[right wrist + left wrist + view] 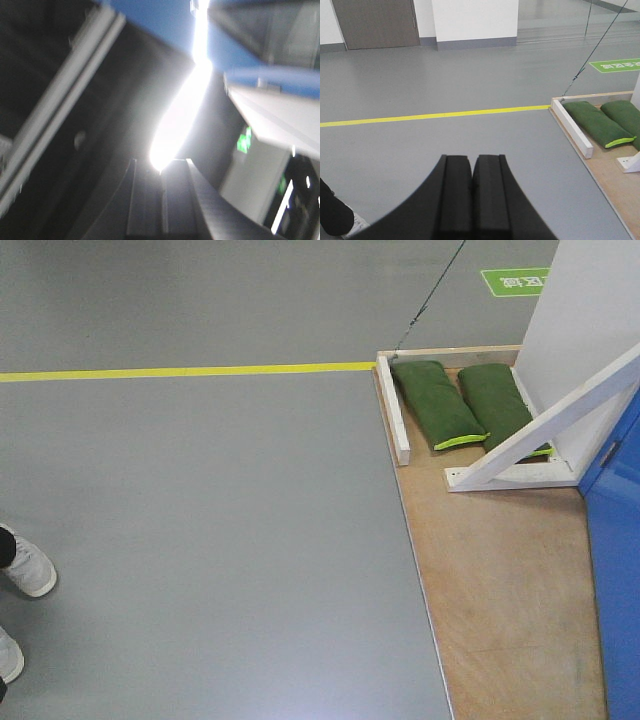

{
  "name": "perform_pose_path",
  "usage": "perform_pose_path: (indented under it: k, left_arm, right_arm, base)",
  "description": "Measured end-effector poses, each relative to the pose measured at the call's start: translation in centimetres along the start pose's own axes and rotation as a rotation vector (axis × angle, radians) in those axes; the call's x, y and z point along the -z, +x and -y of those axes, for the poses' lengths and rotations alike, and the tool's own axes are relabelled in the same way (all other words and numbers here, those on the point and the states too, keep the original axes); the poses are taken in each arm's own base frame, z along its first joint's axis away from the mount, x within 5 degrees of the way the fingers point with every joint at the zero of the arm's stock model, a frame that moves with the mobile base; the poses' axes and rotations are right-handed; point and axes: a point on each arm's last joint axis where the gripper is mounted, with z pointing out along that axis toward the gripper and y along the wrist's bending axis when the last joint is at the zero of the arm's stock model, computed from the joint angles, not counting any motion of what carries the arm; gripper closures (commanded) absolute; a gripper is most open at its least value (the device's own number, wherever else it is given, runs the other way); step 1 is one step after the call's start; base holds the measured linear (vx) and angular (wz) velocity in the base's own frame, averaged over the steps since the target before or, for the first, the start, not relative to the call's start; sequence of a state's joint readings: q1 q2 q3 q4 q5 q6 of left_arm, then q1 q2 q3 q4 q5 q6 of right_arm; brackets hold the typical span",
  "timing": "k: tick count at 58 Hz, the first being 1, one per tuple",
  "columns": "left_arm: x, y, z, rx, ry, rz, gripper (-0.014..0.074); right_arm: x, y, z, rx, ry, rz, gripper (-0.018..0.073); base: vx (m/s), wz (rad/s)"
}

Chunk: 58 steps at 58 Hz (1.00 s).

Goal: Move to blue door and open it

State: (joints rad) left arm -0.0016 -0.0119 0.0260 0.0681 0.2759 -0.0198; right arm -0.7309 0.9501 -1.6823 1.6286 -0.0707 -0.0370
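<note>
We've got the blue door [615, 570] upright at the front view's far right edge, its foot running along the plywood platform [500, 590] by the white brace [550, 425], wide grey floor [200, 540] open leftward, left pincer [472, 162] and right pincer [161, 167] both closed on nothing.

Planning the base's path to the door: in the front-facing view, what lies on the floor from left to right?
white sneakers → white edge beam → first green sandbag → second green sandbag → blue door
</note>
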Motion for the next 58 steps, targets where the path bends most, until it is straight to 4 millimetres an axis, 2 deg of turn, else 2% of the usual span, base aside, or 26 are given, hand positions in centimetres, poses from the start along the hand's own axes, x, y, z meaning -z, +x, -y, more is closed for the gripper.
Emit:
perform_pose_path:
  k: [8,22,36,48,58]
  left_arm:
    - [0.0,0.0,0.0,0.0,0.0,0.0,0.0524]
    - [0.0,0.0,0.0,0.0,0.0,0.0,0.0524]
    - [0.0,0.0,0.0,0.0,0.0,0.0,0.0524]
    - [0.0,0.0,0.0,0.0,0.0,0.0,0.0524]
    - [0.0,0.0,0.0,0.0,0.0,0.0,0.0524]
  right_arm:
    - [-0.7,-1.5,0.7,0.053,0.012,0.171,0.0547]
    - [-1.2,-3.2,2.1,0.084,0.043,0.371,0.0547]
    - [-2.1,-3.4,3.8,0.095,0.079,0.398,0.0547]
    - [-2.2,-3.5,3.9,0.094,0.082,0.403,0.0547]
    - [-2.2,-4.8,5.5,0.224,0.114,0.464,0.0547]
  base:
    - [0.0,0.0]
    - [0.0,0.0]
    - [0.0,0.0]
    - [0.0,0.0]
    - [0.0,0.0]
